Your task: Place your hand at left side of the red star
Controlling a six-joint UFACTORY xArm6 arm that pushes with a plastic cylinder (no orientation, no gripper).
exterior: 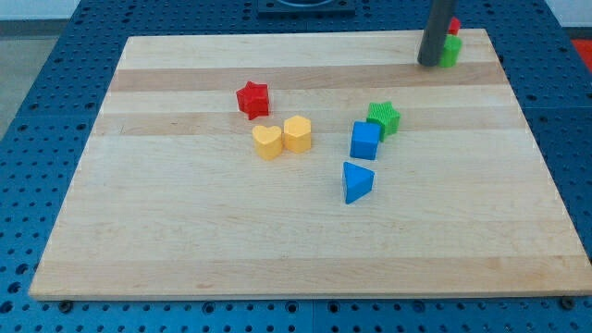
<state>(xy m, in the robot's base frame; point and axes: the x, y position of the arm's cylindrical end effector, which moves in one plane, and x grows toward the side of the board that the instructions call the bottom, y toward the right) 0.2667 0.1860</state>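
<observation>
The red star (pixel 252 99) lies on the wooden board (pixel 185 231), left of centre in the upper half. My tip (pixel 429 63) is the lower end of the dark rod at the view's top right, far to the right of the red star. It stands just left of a green block (pixel 450 52) and a red block (pixel 453 26), which the rod partly hides.
A yellow heart (pixel 266 141) and a yellow hexagon (pixel 297 133) sit just below the red star. A green star (pixel 384 117), a blue cube (pixel 365 141) and a blue triangle (pixel 356 181) cluster right of centre. The board lies on a blue pegboard table.
</observation>
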